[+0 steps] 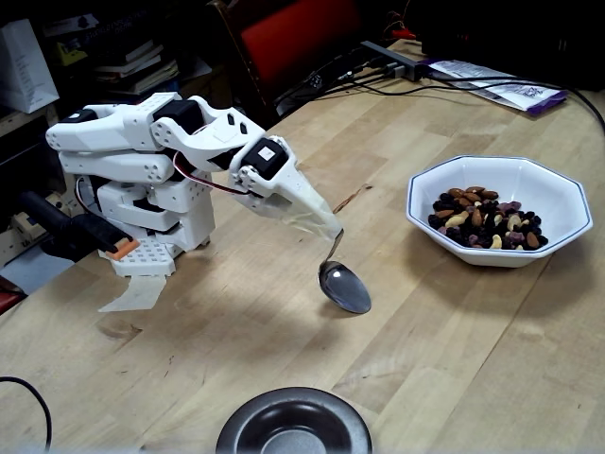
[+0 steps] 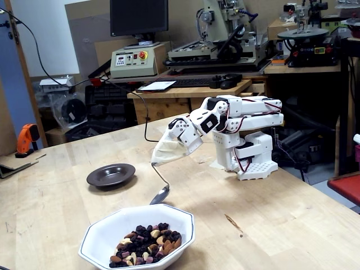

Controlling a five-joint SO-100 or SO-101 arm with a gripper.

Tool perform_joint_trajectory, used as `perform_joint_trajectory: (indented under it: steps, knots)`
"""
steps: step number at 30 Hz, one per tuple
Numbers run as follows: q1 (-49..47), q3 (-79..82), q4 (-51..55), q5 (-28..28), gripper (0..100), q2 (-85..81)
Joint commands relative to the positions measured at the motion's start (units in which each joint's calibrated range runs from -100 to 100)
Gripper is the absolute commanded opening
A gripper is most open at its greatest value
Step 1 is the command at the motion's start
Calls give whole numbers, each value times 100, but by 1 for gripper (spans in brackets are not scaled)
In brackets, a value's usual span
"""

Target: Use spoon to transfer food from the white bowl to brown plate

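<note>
While the gripper (image 1: 333, 233) clamps the spoon (image 1: 343, 287) handle, its empty scoop hangs btwn white bowl (image 1: 558, 199) and brown plate (image 1: 293, 423). Food (image 1: 484, 218) sits in the bowl; approach low over the rim, scoop shallow, keep level.

the pale wooden tabletop (image 1: 454, 340) looks smooth with visible grain. the shiny silver metal spoon (image 1: 343, 287) is mirror-bright, the round dark brown plate (image 1: 293, 424) glossy. the white octagonal ceramic bowl (image 1: 558, 203) is glazed smooth.
</note>
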Motion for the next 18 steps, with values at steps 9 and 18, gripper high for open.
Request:
perform_joint_trajectory:
  steps: [9, 18]
  knots:
    - [18, 32, 154, 20, 4, -18]
    - [-4, 32, 154, 20, 4, -18]
